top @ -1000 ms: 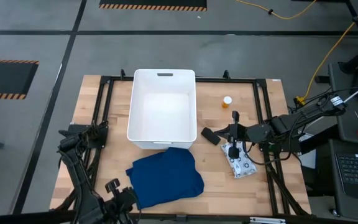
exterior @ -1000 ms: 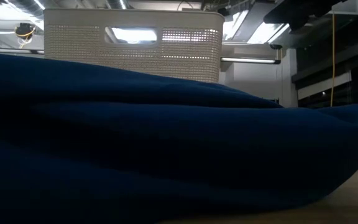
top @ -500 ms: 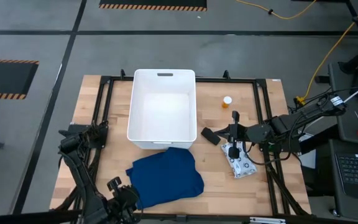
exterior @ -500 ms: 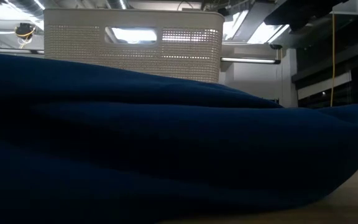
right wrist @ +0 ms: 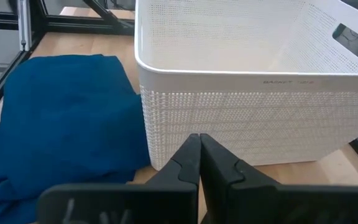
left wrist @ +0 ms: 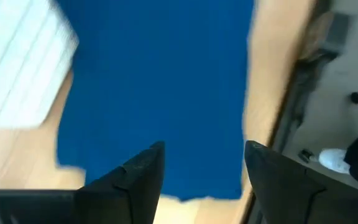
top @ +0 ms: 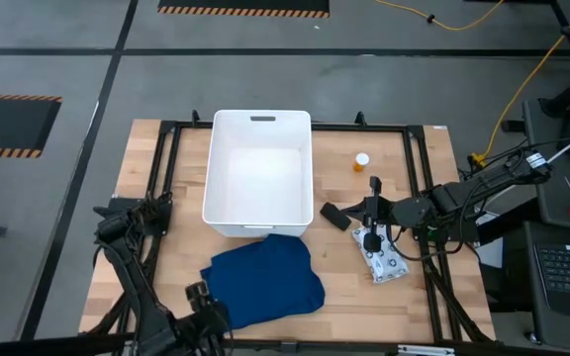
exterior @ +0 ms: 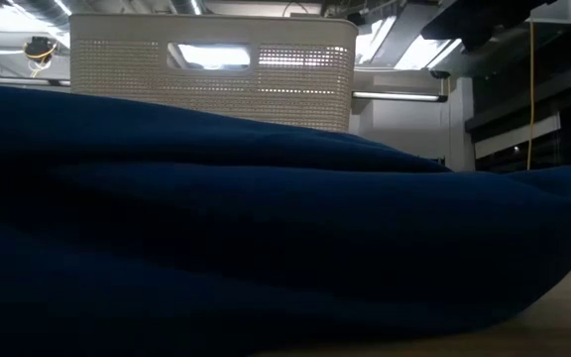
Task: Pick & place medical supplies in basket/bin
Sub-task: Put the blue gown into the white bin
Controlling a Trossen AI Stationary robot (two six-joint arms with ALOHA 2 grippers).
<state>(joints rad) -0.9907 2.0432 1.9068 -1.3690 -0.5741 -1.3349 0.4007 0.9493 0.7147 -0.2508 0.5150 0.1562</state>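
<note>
High view: white tub (top: 258, 178) sits centre of the table (top: 161, 193), slot handle at its 12 o'clock rim, nothing visible inside. Blue cloth (top: 265, 280) lies crumpled at the tub's 6 o'clock, touching its near wall. Left gripper (top: 202, 300) at the cloth's 9 o'clock edge, fingers spread, nothing between them. Right gripper (top: 373, 211) at the tub's 4 o'clock, over the table, fingers closed on nothing. Black oblong (top: 334, 216) lies just at the right gripper's 9 o'clock. Dotted packet (top: 382, 255) lies at its 6 o'clock, partly under the arm. Orange bottle (top: 361, 161) stands upright at the tub's 3 o'clock, well apart from the rest.

Low view: cloth (exterior: 266, 248) fills most of the frame; tub (exterior: 216, 74) rises behind it with the slot handle facing the camera. No gripper visible.

Left wrist view: fingers (left wrist: 143, 171) apart, cloth (left wrist: 160, 81) spread beyond them, nothing gripped. Tub corner (left wrist: 17, 68) blurred at the side.

Right wrist view: fingers (right wrist: 188, 165) pressed together, empty. Tub (right wrist: 241, 99) straight ahead, perforated wall; cloth (right wrist: 61, 124) beside it, against the tub wall.
</note>
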